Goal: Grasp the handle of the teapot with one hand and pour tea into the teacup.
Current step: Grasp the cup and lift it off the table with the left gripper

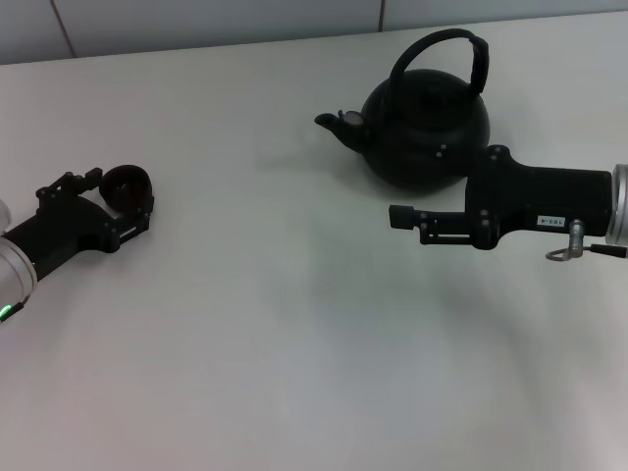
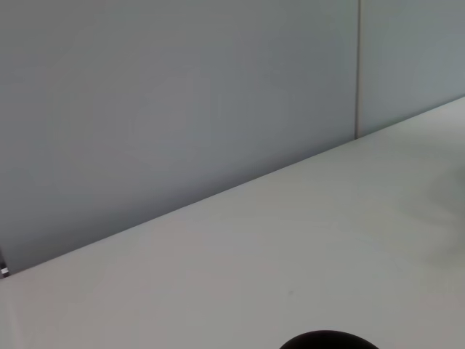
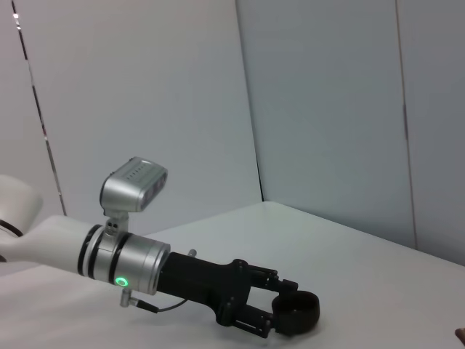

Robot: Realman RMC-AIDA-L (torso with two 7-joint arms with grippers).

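Note:
The matte-black teapot [image 1: 427,132] stands at the back right of the white table, spout pointing left, with the arched handle [image 1: 461,47] upright over it. My right gripper [image 1: 404,218] hovers just in front of the pot, pointing left, and touches neither the pot nor the handle. On the far left sits the small black teacup [image 1: 128,184]. My left gripper [image 1: 122,198] is shut on it, fingers against both sides. The right wrist view shows that left gripper [image 3: 285,311] holding the teacup [image 3: 298,311]. In the left wrist view only the teacup's rim [image 2: 328,340] shows.
The white table [image 1: 294,334] stretches wide between the two arms. A grey panelled wall [image 2: 182,109] rises behind the table's far edge.

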